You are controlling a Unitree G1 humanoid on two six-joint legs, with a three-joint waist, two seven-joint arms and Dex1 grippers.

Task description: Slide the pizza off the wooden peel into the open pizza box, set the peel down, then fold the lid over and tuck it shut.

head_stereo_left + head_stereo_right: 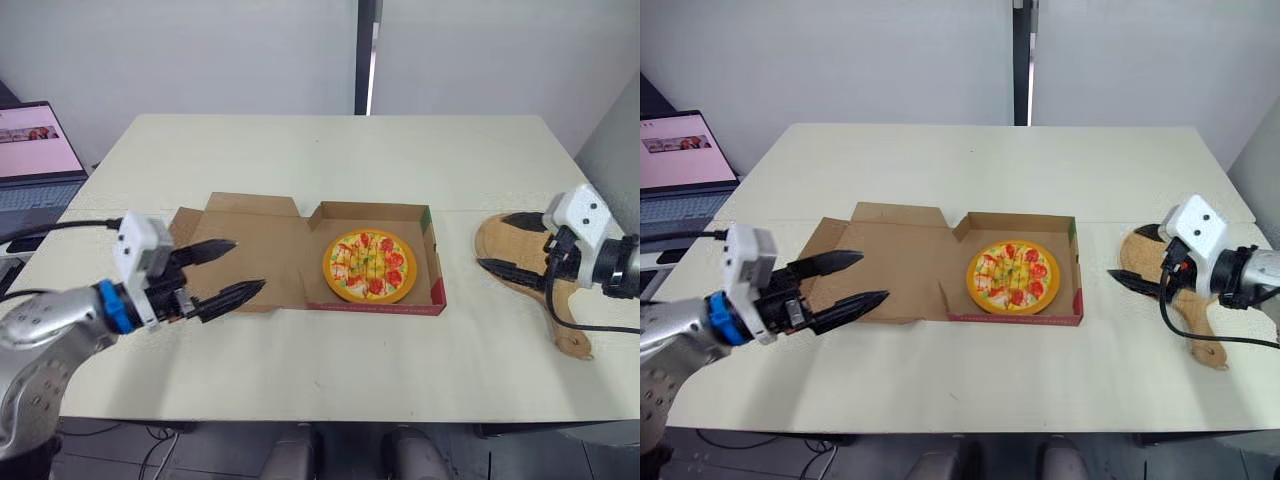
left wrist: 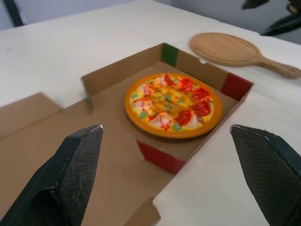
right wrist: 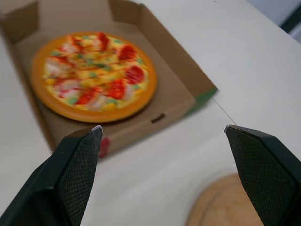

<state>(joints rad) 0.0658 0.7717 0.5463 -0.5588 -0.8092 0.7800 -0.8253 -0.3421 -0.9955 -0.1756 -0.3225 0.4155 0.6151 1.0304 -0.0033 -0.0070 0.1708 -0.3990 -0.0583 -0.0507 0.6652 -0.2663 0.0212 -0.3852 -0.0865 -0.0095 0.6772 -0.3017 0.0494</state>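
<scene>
The pizza (image 1: 369, 266) lies flat in the tray of the open cardboard box (image 1: 437, 288), whose lid (image 1: 250, 250) is spread flat to the left. The wooden peel (image 1: 530, 275) rests bare on the table right of the box, handle toward the front edge. My left gripper (image 1: 235, 270) hovers open over the lid's left flap, fingers pointing at the box. My right gripper (image 1: 510, 244) is open above the peel's round blade, holding nothing. The left wrist view takes in the pizza (image 2: 173, 104) and peel (image 2: 235, 51).
A laptop (image 1: 35, 160) with a lit screen sits off the table's far left corner. The cream table (image 1: 330, 370) has bare room in front of and behind the box. A grey wall stands beyond the far edge.
</scene>
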